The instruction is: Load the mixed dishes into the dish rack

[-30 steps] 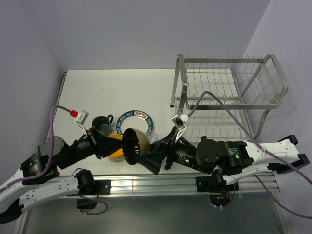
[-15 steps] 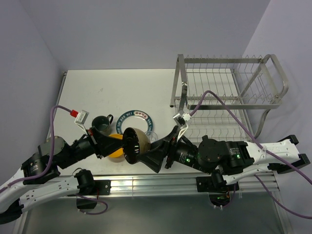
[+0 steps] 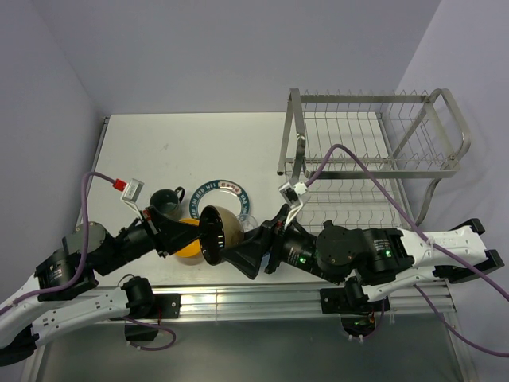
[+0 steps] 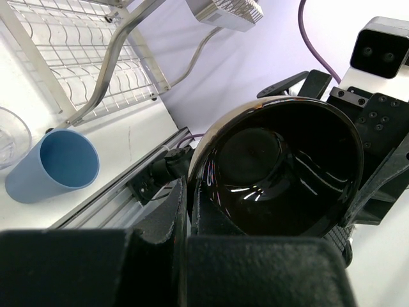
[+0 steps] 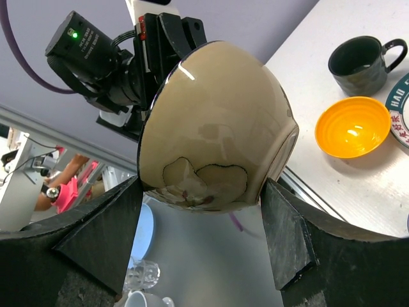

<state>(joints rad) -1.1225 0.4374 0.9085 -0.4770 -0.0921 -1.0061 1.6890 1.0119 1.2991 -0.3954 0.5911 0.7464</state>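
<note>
My left gripper [image 3: 199, 232] is shut on the rim of the beige bowl [image 3: 220, 232] and holds it on its side above the table's front edge. In the left wrist view the fingers [image 4: 167, 211] pinch the rim, and the bowl's glossy black inside [image 4: 281, 173] faces the camera. My right gripper [image 3: 242, 255] is closed on the bowl. Its fingers [image 5: 287, 236] stand on either side of the bowl's beige outside [image 5: 217, 121]. The small orange bowl [image 3: 187, 248], dark mug [image 3: 165, 200] and lettered plate [image 3: 223, 193] lie on the table. The blue tumbler [image 4: 54, 166] stands upright beside the clear glass [image 4: 9, 135].
The two-tier wire dish rack [image 3: 374, 159] stands at the far right and holds no dishes. It also shows in the left wrist view [image 4: 83, 57]. The orange bowl [image 5: 351, 126], mug [image 5: 361, 64] and plate edge [image 5: 399, 105] show below the right wrist. An aluminium rail [image 3: 238, 301] runs along the near edge.
My right gripper has closed on the bowl. The bowl has shifted slightly left in my left gripper.
</note>
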